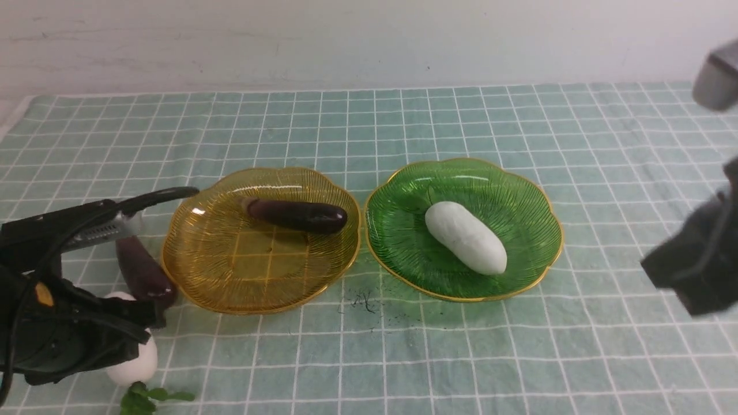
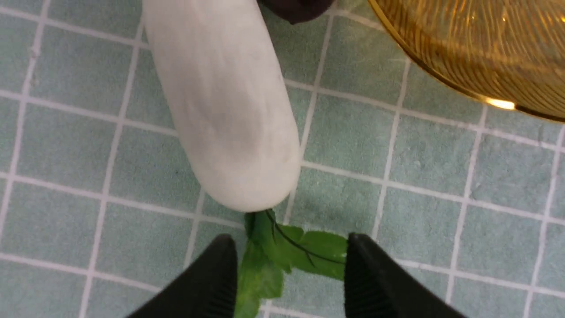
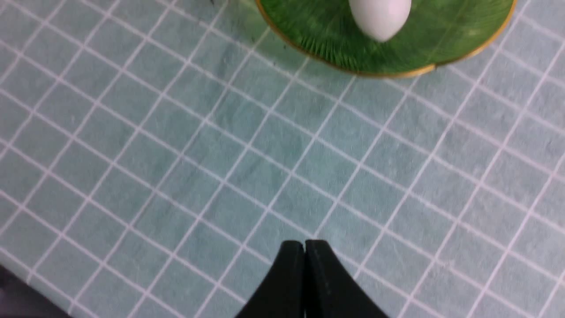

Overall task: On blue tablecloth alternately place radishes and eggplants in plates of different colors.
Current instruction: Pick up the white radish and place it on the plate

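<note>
white radish (image 2: 220, 101), just beyond left end effector (image 2: 289, 247)

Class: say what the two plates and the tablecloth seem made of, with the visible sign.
The amber plate and green plate: probably glass or clear plastic, glossy; translucent, ribbed, bright highlights. The blue tablecloth: likely fabric, matte; soft wrinkles.

No readable text, label or number anywhere.

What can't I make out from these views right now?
Loose radish: front view, middle hidden behind the left arm.
Loose eggplant: front view, far end hidden by that arm.
Right arm: front view, blurred, cut by the edge.
Plated radish: right wrist view, mostly cut off.
</note>
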